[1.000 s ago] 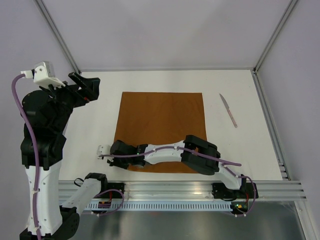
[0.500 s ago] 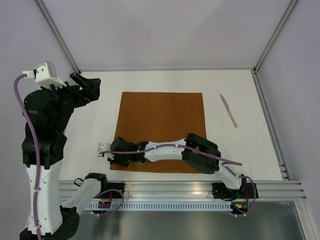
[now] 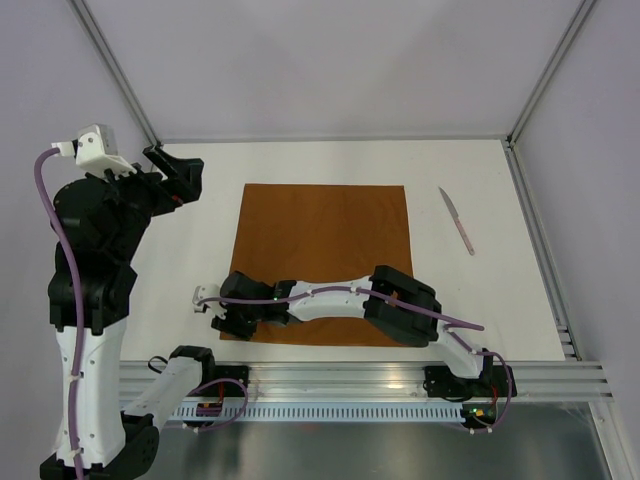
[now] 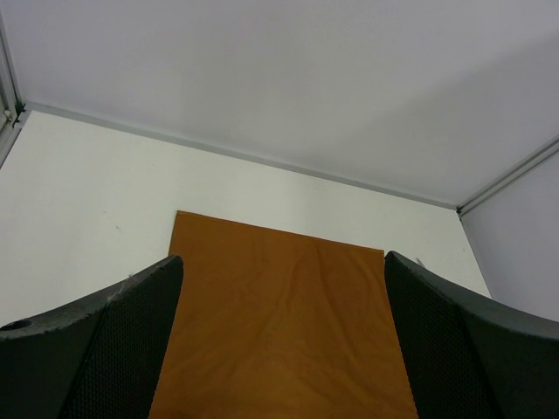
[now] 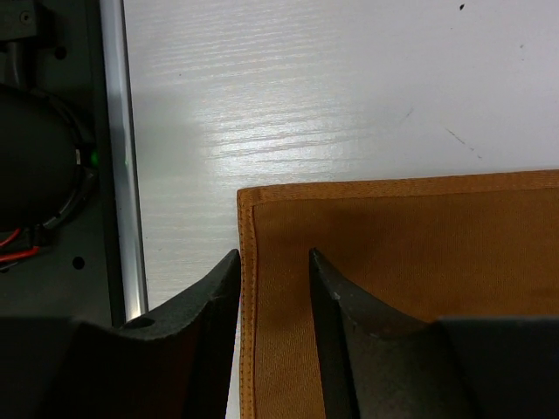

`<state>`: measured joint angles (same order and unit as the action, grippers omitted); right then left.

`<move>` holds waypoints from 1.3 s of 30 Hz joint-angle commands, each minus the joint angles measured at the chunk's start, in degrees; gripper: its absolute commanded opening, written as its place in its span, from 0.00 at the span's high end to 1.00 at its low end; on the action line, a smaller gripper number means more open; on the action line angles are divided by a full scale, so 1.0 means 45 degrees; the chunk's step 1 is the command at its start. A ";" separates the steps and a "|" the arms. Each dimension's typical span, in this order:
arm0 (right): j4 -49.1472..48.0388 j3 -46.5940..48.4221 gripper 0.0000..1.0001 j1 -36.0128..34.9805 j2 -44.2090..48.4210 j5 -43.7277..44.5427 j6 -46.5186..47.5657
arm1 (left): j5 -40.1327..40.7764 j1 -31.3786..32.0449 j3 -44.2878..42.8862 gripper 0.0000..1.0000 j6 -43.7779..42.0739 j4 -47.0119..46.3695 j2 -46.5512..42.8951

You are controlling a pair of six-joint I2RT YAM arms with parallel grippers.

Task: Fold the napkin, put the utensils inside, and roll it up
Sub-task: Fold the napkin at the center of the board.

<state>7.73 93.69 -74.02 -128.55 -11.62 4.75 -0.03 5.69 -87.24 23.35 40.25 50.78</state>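
The napkin (image 3: 320,250) lies flat at the middle of the counter (image 3: 500,300), the knife (image 3: 457,220) by its right edge. The right hand (image 5: 272,262), slightly parted, straddles the napkin's near-left corner hem; a shallow pinch could let it slip free.

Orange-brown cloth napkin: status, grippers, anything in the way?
Left gripper open, raised at left. Right gripper open, straddling near-left hem of orange-brown cloth napkin. Napkin flat, unfolded. Silvery metal knife lies apart, right side.

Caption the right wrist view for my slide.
Right tool straddling the napkin hem near a corner.
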 commanded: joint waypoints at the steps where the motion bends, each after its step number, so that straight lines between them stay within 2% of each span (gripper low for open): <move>1: -0.0428 0.0021 0.57 -0.0016 -0.0358 -0.0406 -0.0061 | 0.0300 -0.0015 0.0129 0.00 -0.0131 -0.0214 -0.0074; 8: -0.0642 -0.0488 0.57 0.0003 -0.0808 -0.0212 0.0056 | 0.0281 -0.0015 0.0207 0.00 -0.0151 -0.0253 -0.0035; 11: -0.0662 -0.0585 0.60 0.0003 -0.0886 0.0080 0.0193 | 0.0261 -0.0015 0.0246 0.00 -0.0131 -0.0292 -0.0035; 20: -0.0448 -0.0586 0.85 0.0023 -0.0945 0.0550 0.0467 | 0.0261 -0.0015 0.0344 0.00 -0.0092 -0.0370 -0.0035; 21: -0.0409 -0.0566 0.91 0.0042 -0.0964 0.0589 0.0486 | 0.0242 -0.0015 0.0344 0.00 -0.0092 -0.0370 -0.0035; 26: -0.0311 -0.0507 1.00 0.0140 -0.0964 0.0745 0.0487 | 0.0261 -0.0015 0.0442 0.00 -0.0073 -0.0370 -0.0055; 39: 0.0607 0.0546 1.00 0.0960 0.0264 -0.0308 0.0077 | 0.0281 -0.0015 0.0383 0.00 -0.0053 -0.0409 -0.0016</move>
<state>6.79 93.80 -70.72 -130.19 -11.79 5.98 0.58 5.69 -85.84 23.35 40.14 50.68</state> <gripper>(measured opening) 0.007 0.993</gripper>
